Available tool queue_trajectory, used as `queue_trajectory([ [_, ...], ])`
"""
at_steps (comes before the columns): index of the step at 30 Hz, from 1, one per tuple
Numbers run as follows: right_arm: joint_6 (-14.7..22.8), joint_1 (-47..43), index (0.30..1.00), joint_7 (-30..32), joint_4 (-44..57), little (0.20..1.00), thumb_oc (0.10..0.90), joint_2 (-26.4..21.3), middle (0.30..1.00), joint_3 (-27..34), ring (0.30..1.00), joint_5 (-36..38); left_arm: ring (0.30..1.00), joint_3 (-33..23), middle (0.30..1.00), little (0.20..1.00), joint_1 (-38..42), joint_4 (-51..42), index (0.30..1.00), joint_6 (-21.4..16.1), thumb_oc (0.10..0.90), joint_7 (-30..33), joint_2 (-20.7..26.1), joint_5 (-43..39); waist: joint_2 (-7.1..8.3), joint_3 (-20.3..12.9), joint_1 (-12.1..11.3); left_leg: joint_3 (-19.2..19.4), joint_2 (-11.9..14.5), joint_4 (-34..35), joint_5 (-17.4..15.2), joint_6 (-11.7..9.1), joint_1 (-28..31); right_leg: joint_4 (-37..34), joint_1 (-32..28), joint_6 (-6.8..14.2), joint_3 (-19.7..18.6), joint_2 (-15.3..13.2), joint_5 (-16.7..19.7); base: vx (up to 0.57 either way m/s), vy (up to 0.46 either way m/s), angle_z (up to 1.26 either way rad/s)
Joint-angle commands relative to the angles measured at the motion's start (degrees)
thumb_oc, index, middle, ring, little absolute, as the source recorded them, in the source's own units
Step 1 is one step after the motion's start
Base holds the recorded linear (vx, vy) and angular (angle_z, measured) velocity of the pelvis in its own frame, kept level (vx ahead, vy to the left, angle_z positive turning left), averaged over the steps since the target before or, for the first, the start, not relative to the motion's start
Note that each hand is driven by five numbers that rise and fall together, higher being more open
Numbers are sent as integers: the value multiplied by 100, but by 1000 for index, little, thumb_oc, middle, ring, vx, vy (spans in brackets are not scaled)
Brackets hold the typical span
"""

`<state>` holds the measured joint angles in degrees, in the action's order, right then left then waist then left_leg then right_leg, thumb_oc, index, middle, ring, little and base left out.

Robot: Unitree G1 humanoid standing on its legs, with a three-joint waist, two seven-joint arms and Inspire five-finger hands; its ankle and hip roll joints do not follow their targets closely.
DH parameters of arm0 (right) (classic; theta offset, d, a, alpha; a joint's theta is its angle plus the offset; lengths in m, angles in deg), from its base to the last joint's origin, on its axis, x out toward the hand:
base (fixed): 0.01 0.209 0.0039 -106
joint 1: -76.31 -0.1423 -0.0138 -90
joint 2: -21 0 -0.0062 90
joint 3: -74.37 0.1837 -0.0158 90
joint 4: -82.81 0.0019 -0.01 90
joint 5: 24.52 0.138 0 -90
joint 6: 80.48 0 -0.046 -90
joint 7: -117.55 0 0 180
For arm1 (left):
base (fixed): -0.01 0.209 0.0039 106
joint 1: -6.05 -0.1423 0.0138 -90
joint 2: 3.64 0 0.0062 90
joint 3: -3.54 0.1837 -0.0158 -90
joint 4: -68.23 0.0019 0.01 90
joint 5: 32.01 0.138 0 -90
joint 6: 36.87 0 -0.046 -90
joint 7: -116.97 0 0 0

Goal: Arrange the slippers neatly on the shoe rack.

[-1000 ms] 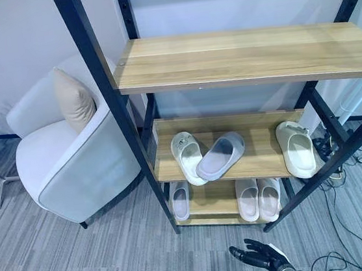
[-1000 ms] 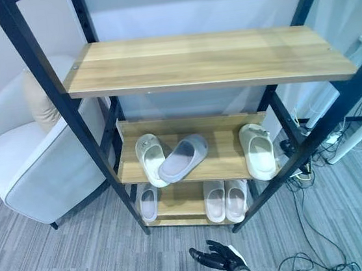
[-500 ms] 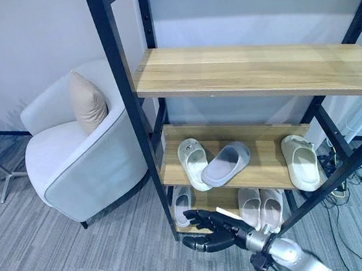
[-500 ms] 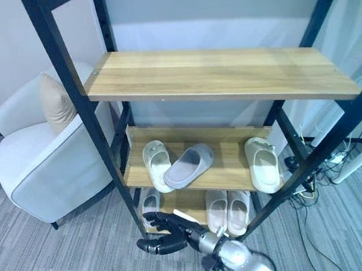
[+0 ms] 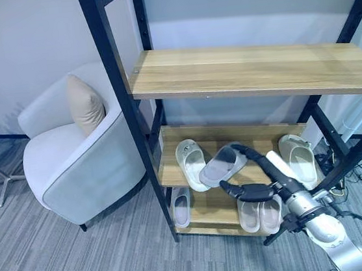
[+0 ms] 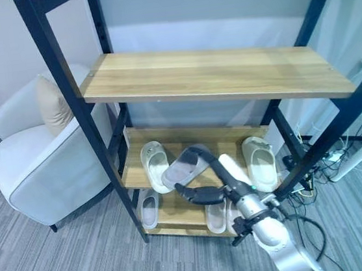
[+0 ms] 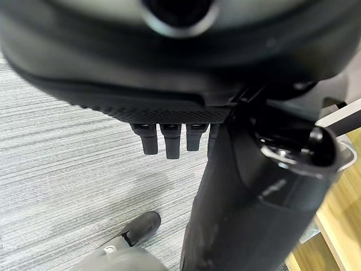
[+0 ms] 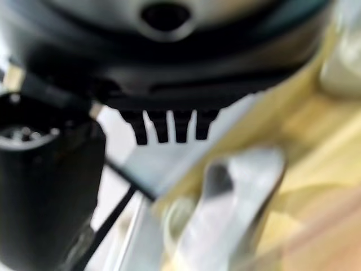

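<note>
While my right hand (image 5: 259,182) hangs in front of the shoe rack (image 5: 252,68), the fingers are stretched out and the thumb sticks forward below them, so it's wide open with nothing in it, right at the front edge of the middle shelf (image 5: 192,177) and just next to the grey slipper (image 5: 222,165). That grey one sits crooked, its long axis running diagonally across the shelf with one end over the front edge and leaning on the cream slipper (image 5: 189,162) beside it. The cream slipper's long axis goes front to back, with one end poking a bit past the front edge. Its twin, the second cream slipper (image 5: 298,159), is way over at the right end of the same shelf, also lying front to back, well apart from the other two. Down on the bottom shelf (image 5: 206,214) there's a single pale slipper (image 5: 180,205) on the left and a pair of white slippers (image 5: 260,213) side by side on the right, all lined up front to back, partly hidden behind my arm. My left hand (image 7: 169,135) is down low over the grey carpet (image 5: 44,256), fingers pointing mostly down, holding nothing. Left of the rack there's a white armchair (image 5: 73,167) with a beige cushion (image 5: 85,105).
</note>
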<state>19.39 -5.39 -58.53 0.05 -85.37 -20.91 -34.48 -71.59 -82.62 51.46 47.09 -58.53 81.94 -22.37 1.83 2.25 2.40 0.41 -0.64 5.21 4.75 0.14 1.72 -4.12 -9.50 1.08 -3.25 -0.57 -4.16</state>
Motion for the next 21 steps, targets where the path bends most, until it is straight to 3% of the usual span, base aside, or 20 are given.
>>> queue_trajectory([
  [1,501,-182,900,704,480,900,800,157,900,729,900,-148,900,73,900,900,-117,477,900,-68,800,-55,-253,284,90,-96,-205,116,179,-41,-545,-120,300,-4,444,627,80,-286,411,42,-14,4],
  [14,371,-948,900,1545,-1083,900,800,134,900,1272,900,219,900,295,900,900,-219,55,900,-174,800,-113,-134,-22,-6,72,-301,-36,123,-21,-588,-99,34,-88,679,640,156,-274,394,31,-9,5],
  [21,461,-1443,900,1875,-1259,900,800,26,900,1505,900,458,900,436,900,900,-208,-87,900,-184,800,-138,-109,-198,-118,159,-371,-119,96,-21,-580,-96,-95,-88,783,630,183,-251,340,20,9,4],
])
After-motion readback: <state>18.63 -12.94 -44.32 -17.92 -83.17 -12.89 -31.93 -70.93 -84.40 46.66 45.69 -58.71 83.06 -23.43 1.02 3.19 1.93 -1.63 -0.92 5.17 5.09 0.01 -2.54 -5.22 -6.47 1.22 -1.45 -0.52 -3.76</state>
